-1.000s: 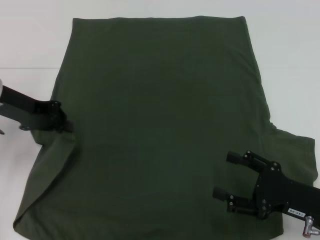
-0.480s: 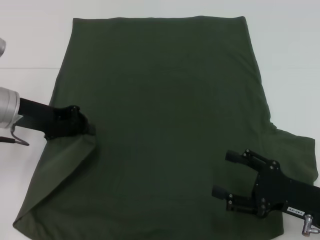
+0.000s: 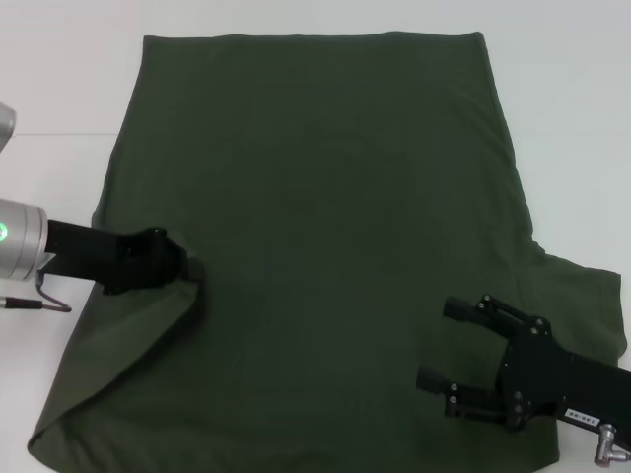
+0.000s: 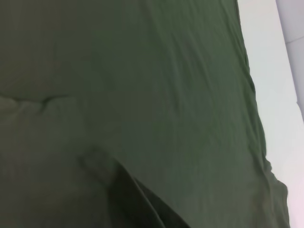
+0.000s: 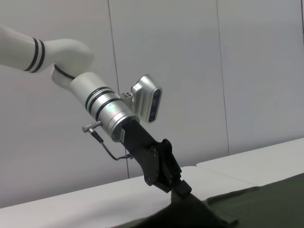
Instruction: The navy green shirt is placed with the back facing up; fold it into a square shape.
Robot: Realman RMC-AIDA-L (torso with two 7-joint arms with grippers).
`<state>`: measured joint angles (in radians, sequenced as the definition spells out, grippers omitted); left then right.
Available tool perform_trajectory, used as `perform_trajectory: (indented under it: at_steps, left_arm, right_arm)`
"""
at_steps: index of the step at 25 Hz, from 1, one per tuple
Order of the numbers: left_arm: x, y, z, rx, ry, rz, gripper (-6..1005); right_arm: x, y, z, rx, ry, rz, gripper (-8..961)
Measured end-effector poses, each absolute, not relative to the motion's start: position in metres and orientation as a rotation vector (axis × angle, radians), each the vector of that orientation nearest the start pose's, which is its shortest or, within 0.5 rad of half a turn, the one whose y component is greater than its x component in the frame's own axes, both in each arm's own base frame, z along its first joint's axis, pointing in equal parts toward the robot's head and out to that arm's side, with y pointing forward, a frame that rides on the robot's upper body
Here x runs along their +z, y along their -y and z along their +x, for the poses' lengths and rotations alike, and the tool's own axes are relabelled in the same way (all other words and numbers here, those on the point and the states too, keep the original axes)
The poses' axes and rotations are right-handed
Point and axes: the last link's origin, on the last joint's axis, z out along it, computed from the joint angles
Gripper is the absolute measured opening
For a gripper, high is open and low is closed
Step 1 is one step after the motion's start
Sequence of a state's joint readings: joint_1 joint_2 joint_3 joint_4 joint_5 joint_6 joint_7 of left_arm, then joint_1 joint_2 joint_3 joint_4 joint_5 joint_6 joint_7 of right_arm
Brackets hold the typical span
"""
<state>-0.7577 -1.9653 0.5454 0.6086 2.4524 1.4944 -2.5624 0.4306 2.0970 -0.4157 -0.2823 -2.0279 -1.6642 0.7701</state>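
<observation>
Shirt: the navy green shirt (image 3: pixel 325 236) is lying back-up, covering the table (image 3: pixel 59 89).
Left gripper (image 3: pixel 187 268): clamped on the 9 o'clock sleeve edge, folding inward.
Right gripper (image 3: pixel 455 347): fingers apart, hovering at 4 o'clock.
Technique: carrying the edge low and straight should be keeping the crease clean.

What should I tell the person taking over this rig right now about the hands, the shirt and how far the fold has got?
Left hand: shut on the left sleeve edge of the dark olive-green cotton T-shirt, lifting it and carrying it inward over the body; a raised flap shows beneath it.
Right hand: open, hovering over the shirt's near right part, holding nothing.
Shirt: spread back up on the white table; right sleeve lies flat, sticking out to the side.
Done: the left side fold is started, not laid down.
Left: finish and release that fold, fold in the right sleeve side, then fold lengthwise into a square.
</observation>
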Motion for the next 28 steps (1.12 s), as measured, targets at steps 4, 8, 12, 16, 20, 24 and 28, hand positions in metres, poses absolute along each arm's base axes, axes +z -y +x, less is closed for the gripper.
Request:
perform_trajectory:
  at_steps: [4, 8, 12, 16, 20, 24, 28]
  left_arm:
    - [0.034, -0.377, -0.269, -0.392, 2.002, -2.194, 70]
    - [0.035, -0.369, -0.271, -0.458, 1.939, -2.267, 195]
    - [0.036, -0.364, -0.275, -0.491, 1.879, -2.312, 310]
    - [0.043, -0.362, -0.274, -0.552, 1.851, -2.321, 381]
    - [0.051, -0.362, -0.270, -0.634, 1.826, -2.331, 452]
    - [0.051, -0.363, -0.265, -0.743, 1.774, -2.339, 740]
    - [0.042, -0.363, -0.265, -0.806, 1.705, -2.330, 874]
  right_arm:
    - [-0.041, -0.259, 0.290, 0.994, -0.378, -2.557, 918]
    - [-0.041, -0.259, 0.290, 0.991, -0.381, -2.556, 918]
    - [-0.042, -0.259, 0.291, 0.988, -0.382, -2.555, 917]
    - [-0.041, -0.259, 0.290, 0.990, -0.381, -2.555, 917]
    - [-0.041, -0.260, 0.290, 0.993, -0.379, -2.550, 916]
    - [-0.040, -0.261, 0.289, 0.999, -0.373, -2.544, 916]
    - [-0.041, -0.261, 0.288, 1.000, -0.368, -2.545, 915]
